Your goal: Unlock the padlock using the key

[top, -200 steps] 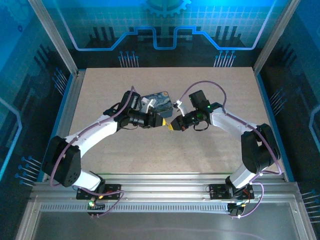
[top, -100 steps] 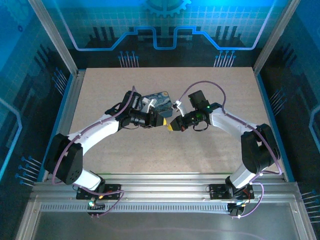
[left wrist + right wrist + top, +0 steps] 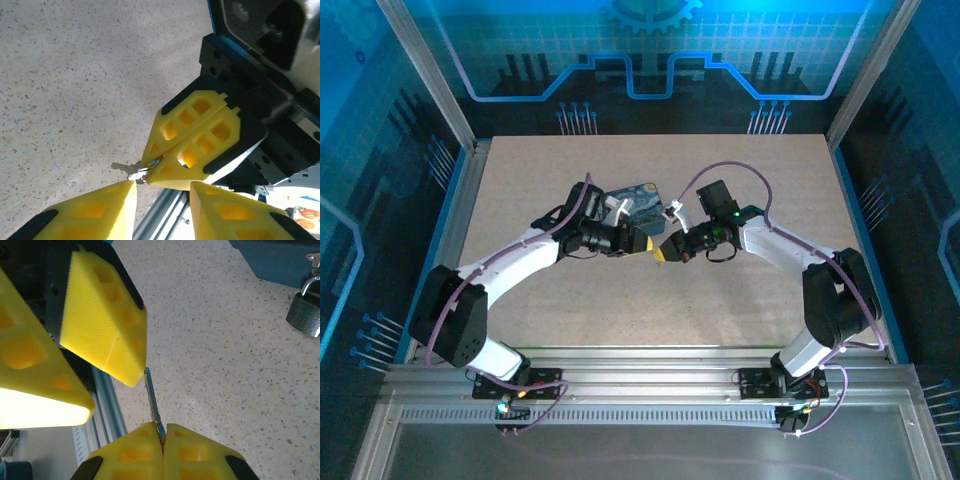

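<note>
My right gripper (image 3: 162,432) is shut on a small silver key (image 3: 152,399), whose blade sticks out past the pads. In the left wrist view the key (image 3: 125,169) and its ring poke out of the right fingers (image 3: 200,140). My left gripper (image 3: 162,184) is open, tip to tip with the right one, and one of its fingertips (image 3: 132,375) sits right beside the key's end. The dark grey padlock (image 3: 306,315) with a silver shackle lies on the table, apart from both grippers. In the top view the left gripper (image 3: 647,244) and right gripper (image 3: 663,253) meet at mid-table.
A blue box with a painted pattern (image 3: 638,200) lies just behind the grippers, and the padlock rests close to its edge (image 3: 280,257). The speckled beige tabletop (image 3: 720,310) is bounded by metal rails (image 3: 650,360) at the near edge.
The left arm has shifted very slightly. Both grippers stay tip to tip, with the key still in the right one.
</note>
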Controlling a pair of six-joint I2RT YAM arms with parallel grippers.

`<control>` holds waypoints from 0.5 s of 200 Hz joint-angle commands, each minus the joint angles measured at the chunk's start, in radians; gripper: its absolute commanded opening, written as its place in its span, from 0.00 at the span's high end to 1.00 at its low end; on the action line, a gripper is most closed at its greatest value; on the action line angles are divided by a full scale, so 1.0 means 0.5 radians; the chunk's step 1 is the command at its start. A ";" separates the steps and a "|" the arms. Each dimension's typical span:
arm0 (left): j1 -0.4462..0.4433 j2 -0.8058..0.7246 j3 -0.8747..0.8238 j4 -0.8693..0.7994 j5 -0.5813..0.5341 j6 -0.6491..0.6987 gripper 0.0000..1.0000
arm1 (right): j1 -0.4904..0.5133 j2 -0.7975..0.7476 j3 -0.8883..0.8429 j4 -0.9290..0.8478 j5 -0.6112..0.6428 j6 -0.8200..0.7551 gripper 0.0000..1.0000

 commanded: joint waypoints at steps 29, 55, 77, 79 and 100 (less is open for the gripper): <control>-0.014 0.023 0.003 0.034 -0.041 -0.027 0.65 | 0.043 -0.062 -0.005 -0.006 -0.065 -0.018 0.98; -0.013 0.029 0.003 0.042 -0.044 -0.033 0.66 | 0.050 -0.069 -0.016 -0.002 -0.082 -0.026 0.97; -0.014 0.035 0.000 0.041 -0.050 -0.031 0.65 | 0.053 -0.078 -0.023 0.003 -0.091 -0.029 0.97; -0.014 0.035 0.000 0.040 -0.051 -0.030 0.65 | 0.053 -0.078 -0.023 0.000 -0.091 -0.031 0.97; -0.014 0.041 0.001 0.038 -0.057 -0.028 0.65 | 0.061 -0.085 -0.026 -0.005 -0.106 -0.051 0.96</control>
